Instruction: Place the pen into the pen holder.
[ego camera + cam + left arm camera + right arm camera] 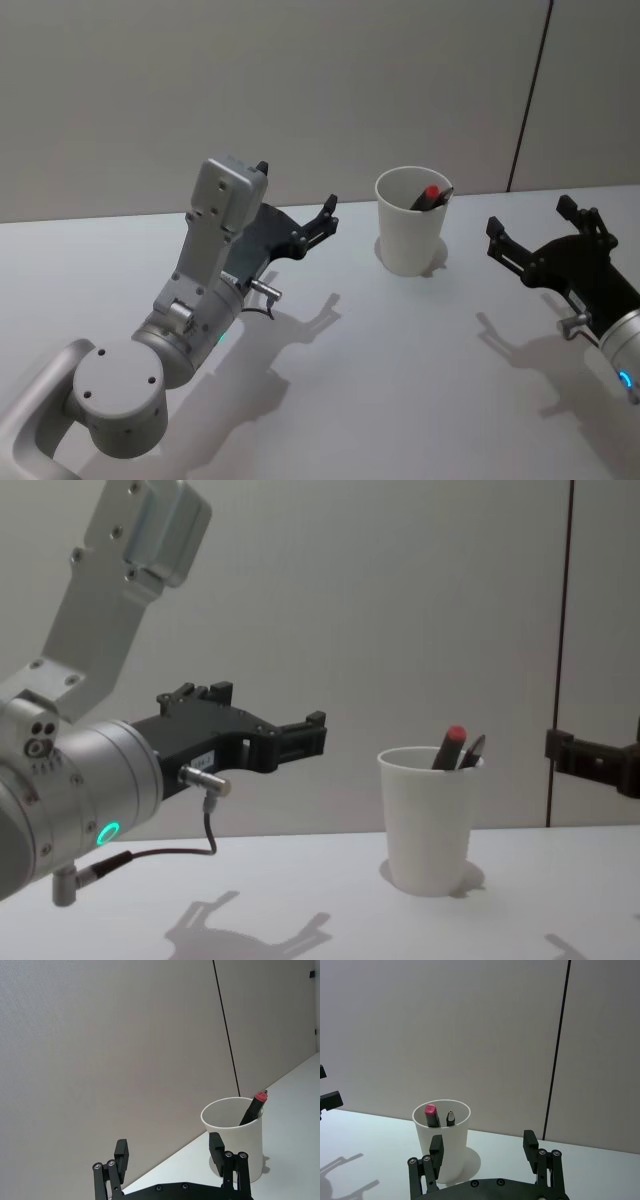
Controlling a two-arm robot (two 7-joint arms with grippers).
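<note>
The pen holder [410,240] is a white paper cup standing upright at the back middle of the table. A dark pen with a red end [431,195] leans inside it against the rim, beside a second dark pen with a pale tip [450,1118]. My left gripper [298,192] hovers open and empty to the left of the cup, above the table. My right gripper [531,217] is open and empty to the cup's right. In the left wrist view the cup [235,1135] and pen [255,1105] lie just beyond my left gripper [168,1144].
The white table [400,380] carries the grippers' shadows. A plain grey wall with a dark vertical seam [530,95] runs behind the table's back edge.
</note>
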